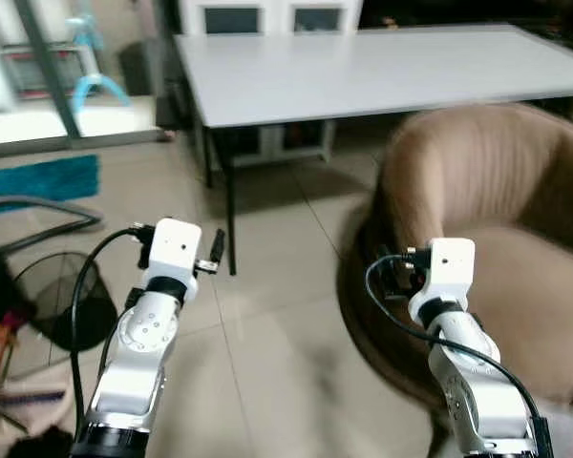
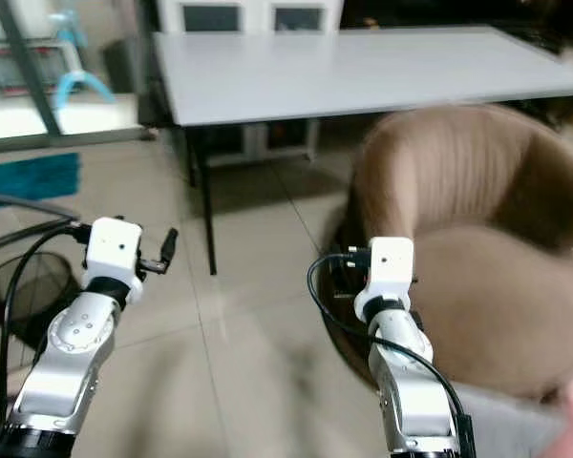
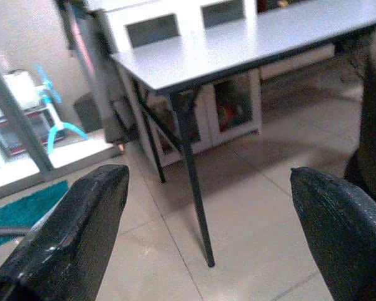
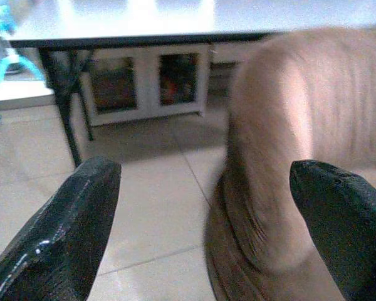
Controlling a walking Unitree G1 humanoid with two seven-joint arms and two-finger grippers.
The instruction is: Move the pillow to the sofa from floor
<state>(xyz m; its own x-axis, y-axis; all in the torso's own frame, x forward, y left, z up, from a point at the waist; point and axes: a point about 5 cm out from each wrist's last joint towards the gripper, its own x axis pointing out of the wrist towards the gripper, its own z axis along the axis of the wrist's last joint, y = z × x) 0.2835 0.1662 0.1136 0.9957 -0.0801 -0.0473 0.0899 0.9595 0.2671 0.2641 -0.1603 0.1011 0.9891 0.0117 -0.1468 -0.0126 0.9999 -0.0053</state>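
A round brown sofa chair (image 1: 497, 191) stands on the tiled floor at my right. My right gripper (image 4: 203, 170) is held up in front of its left side, fingers wide apart, with nothing between them. My left gripper (image 3: 207, 179) is raised over the bare tiles to the left, open and empty, and points toward the table leg (image 3: 194, 188). In the right eye view a blurred grey and pink patch (image 2: 516, 420) lies at the bottom right corner; I cannot tell what it is.
A long white table (image 1: 363, 67) on thin black legs stands ahead, with a white cabinet (image 1: 267, 19) behind it. A black wire-mesh basket (image 1: 57, 296) and clutter lie at the left, a teal mat (image 1: 38, 176) farther back. Bare tiles run between me and the table.
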